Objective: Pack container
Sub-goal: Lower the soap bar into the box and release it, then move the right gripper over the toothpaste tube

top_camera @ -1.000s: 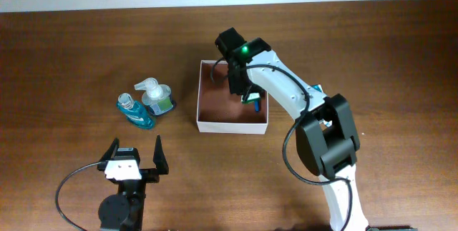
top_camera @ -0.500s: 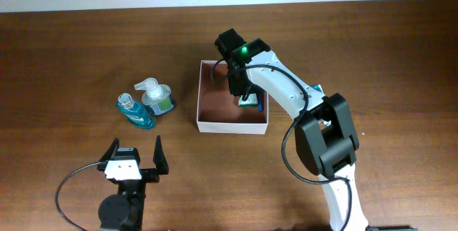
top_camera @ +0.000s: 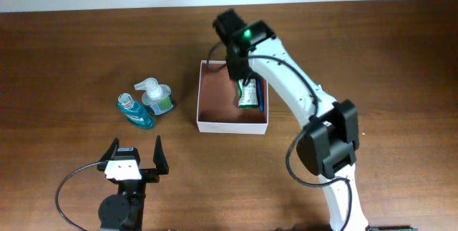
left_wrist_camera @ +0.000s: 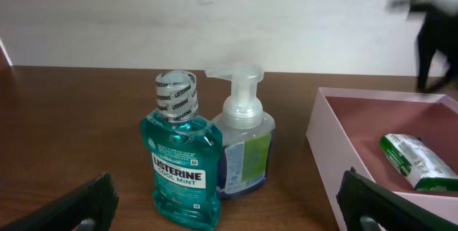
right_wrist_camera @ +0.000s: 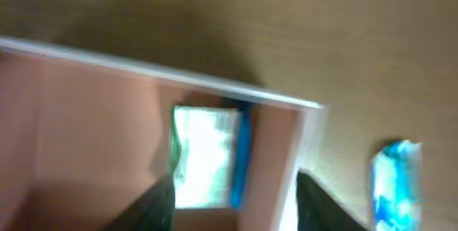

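The container, a shallow white-walled box with a reddish-brown inside, sits mid-table. It also shows in the left wrist view and the right wrist view. A green-and-white packet lies in its right half beside a thin blue item; the packet also shows in both wrist views. My right gripper hovers open and empty over the container's far edge, with the packet below its fingers. My left gripper is open and empty near the front edge.
A teal Listerine bottle and a clear pump bottle stand together left of the container, ahead of the left gripper. A blue packet lies on the table right of the container.
The right gripper has let go of the green-and-white packet, which now lies flat in the container, and has drawn up and back toward the far wall. The left arm has not moved.
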`<act>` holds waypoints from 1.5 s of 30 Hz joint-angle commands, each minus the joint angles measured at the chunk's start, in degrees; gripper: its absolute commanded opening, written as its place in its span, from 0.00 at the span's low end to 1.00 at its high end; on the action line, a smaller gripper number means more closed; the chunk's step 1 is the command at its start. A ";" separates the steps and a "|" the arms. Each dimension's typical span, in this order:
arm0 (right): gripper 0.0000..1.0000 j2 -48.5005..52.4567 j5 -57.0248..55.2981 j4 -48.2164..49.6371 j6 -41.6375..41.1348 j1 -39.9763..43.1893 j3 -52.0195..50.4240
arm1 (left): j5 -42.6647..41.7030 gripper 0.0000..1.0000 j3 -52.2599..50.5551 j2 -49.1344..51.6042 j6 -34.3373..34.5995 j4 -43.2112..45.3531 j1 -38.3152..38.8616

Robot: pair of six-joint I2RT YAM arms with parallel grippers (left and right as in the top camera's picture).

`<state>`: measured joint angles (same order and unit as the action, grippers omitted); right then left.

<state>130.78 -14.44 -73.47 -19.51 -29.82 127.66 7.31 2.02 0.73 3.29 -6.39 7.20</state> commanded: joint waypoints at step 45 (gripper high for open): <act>0.52 -9.40 13.81 -4.79 26.84 37.44 -18.58 | -0.63 1.00 -0.48 -0.37 0.11 0.17 -0.35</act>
<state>121.58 -1.78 -79.02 5.67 9.04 111.35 7.31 2.02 0.73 3.27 -6.39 7.20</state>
